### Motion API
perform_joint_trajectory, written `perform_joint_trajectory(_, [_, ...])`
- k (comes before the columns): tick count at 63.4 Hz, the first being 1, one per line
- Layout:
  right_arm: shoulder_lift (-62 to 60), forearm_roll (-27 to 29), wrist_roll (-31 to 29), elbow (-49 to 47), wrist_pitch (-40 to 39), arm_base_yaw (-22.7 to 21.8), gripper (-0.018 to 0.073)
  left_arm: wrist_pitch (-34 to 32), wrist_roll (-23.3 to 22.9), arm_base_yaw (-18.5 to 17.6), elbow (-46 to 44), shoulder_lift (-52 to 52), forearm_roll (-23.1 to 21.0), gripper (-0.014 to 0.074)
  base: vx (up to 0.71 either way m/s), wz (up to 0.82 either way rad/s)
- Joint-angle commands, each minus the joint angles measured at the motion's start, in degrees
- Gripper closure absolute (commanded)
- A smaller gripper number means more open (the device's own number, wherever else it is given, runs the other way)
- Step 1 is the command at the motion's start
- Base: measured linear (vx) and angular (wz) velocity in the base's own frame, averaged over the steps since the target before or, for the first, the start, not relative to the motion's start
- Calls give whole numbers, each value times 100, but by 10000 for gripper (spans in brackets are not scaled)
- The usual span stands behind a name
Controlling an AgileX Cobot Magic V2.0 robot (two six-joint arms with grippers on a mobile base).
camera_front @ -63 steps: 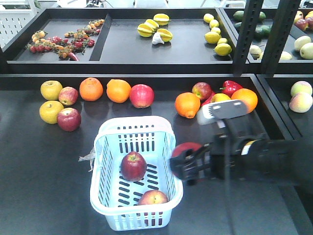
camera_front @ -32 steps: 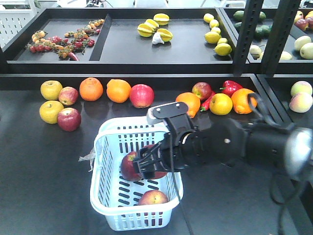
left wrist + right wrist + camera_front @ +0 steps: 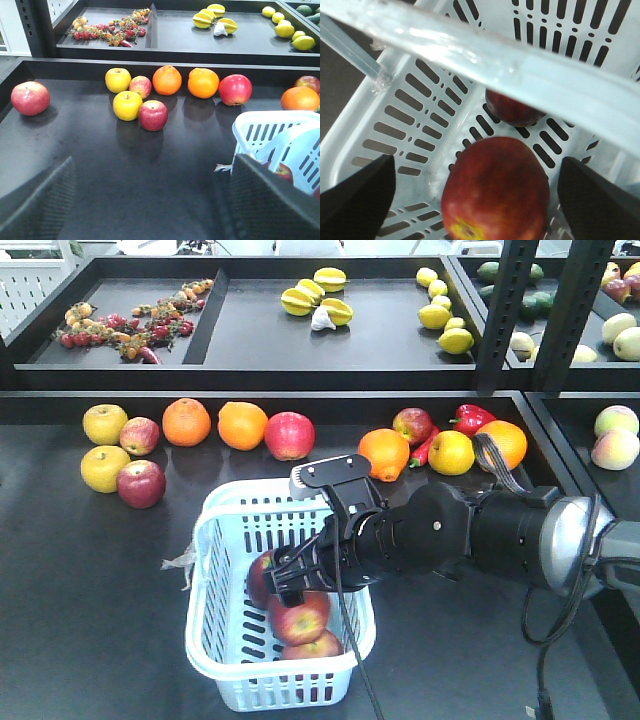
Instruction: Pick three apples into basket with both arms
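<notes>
The pale blue basket [image 3: 205, 540] stands on the dark shelf with three red apples in it: one at the back [image 3: 257, 575], one in the middle [image 3: 300, 618] and one at the front [image 3: 316, 647]. My right gripper [image 3: 287, 585] hangs open just above the middle apple, inside the basket rim. In the right wrist view the gripper [image 3: 477, 200] has its fingers [image 3: 355, 200] apart on either side of that apple [image 3: 495, 190] without touching it. The basket handle [image 3: 520, 65] crosses overhead. My left gripper [image 3: 155, 200] is open and empty over bare shelf, left of the basket [image 3: 270, 130].
Along the shelf's back lie yellow apples [image 3: 104, 424], small red apples [image 3: 141, 483], oranges [image 3: 186, 421], a large red apple [image 3: 289, 435] and a red pepper [image 3: 470, 418]. An upper tray holds starfruit [image 3: 318, 295] and lemons [image 3: 445, 315]. Black posts [image 3: 505, 310] stand at the right.
My right arm moved left from beside the basket to over it, carrying a red apple. The apple now lies in the basket and the gripper is open.
</notes>
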Motion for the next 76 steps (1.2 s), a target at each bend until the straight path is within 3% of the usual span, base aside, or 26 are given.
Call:
perform_joint_trajectory(1, [-253, 34, -60, -190, -263, -8, -90, -332, -51, -8, -121, 44, 111, 4, 0, 0])
perform_joint_trajectory(22, [-376, -86, -34, -190, 237, -33, -74, -332, -51, -8, -121, 44, 111, 4, 0, 0])
perform_joint_trajectory(30, [-623, -319, 168, -190, 692, -293, -69, -332, -51, -8, -121, 44, 111, 4, 0, 0])
perform_joint_trajectory(47, [-1478, -1095, 548, -20, 1856, -1574, -35, -332, -51, -8, -121, 44, 111, 4, 0, 0])
perform_joint_trajectory(60, [-2450, -1805, 825, 595, 2104, -2722, -26, -332, -51, -8, -121, 44, 111, 4, 0, 0])
perform_joint_trajectory(68, [-3076, -1922, 816, 1111, 2131, -3425, -26, -332, -51, -8, -121, 44, 111, 4, 0, 0])
perform_joint_trajectory(76, [-3681, -1957, 673, 1668, 2039, -3837, -26, -332, -51, -8, -121, 44, 111, 4, 0, 0])
